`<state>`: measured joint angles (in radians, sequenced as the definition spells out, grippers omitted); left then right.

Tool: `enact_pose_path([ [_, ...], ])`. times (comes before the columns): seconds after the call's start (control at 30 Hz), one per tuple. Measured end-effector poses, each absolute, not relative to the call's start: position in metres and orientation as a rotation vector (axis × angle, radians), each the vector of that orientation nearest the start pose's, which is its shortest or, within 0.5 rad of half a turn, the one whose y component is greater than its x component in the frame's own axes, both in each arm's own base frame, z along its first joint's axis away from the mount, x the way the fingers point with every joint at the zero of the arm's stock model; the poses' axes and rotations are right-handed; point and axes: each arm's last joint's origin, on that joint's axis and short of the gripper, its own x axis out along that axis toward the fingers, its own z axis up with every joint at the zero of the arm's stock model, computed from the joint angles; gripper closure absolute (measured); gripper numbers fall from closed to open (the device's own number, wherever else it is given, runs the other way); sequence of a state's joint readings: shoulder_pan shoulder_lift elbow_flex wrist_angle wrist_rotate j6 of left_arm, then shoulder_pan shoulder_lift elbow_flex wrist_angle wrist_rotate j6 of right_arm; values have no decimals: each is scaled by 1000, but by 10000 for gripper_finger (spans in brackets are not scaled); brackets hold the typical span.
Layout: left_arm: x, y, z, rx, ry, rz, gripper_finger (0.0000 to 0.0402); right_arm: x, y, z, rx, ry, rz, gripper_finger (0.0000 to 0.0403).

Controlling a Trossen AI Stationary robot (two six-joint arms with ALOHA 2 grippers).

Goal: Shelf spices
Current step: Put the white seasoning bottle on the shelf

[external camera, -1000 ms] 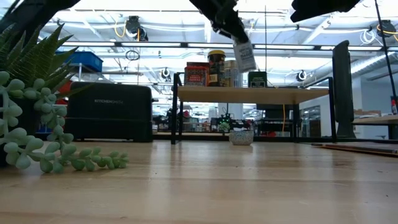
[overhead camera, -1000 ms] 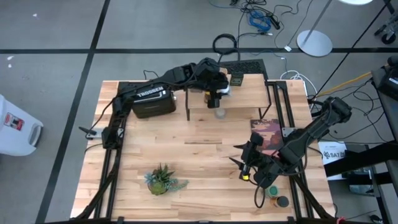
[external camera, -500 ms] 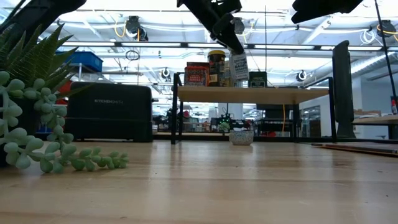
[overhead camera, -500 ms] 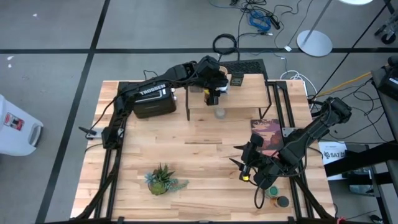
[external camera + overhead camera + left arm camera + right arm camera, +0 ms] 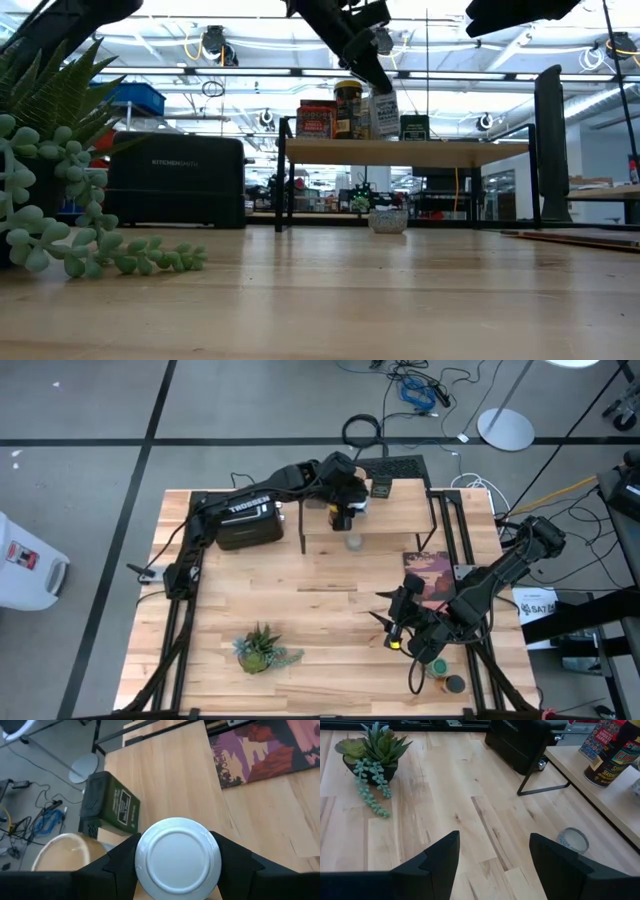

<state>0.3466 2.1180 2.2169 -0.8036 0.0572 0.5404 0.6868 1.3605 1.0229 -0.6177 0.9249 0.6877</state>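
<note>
The shelf stands at the table's far side. On its plank are a red tin, a yellow-lidded jar and a dark square tin. My left gripper is above the plank, shut on the white-capped shaker, beside a tan-lidded jar. A small jar stands on the table before the shelf. My right gripper hovers open over the table's right near part. My left gripper pinches the shaker by its white cap, one finger on either side. The fingers come from above, pointing down. The shaker stands upright below them, its base down at the shelf's plank, next to the yellow-lidded jar.
A black toaster sits left of the shelf. A potted plant stands near the front. A picture card lies at the right, and two more jars stand by the right near corner.
My left gripper has gone down toward the shelf's plank and slightly to the far edge, still shut on the shaker. The shaker hung tilted above the shelf; now it is upright and low, beside the other jars.
</note>
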Motion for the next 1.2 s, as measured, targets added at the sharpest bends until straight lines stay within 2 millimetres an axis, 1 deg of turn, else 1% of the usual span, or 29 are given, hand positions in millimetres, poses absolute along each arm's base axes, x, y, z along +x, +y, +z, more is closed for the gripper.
enact_pose_path([
  [0.13, 446, 159, 343, 365, 754, 65, 188, 219, 150, 267, -34, 541, -422, 174],
  [0.23, 446, 159, 341, 368, 763, 58, 187, 219, 150, 267, -35, 542, -422, 174],
  [0.97, 444, 161, 343, 400, 770, 48, 185, 221, 146, 268, -73, 539, -444, 175],
  [1.2, 444, 161, 343, 400, 770, 48, 185, 221, 146, 268, -79, 540, -442, 194],
])
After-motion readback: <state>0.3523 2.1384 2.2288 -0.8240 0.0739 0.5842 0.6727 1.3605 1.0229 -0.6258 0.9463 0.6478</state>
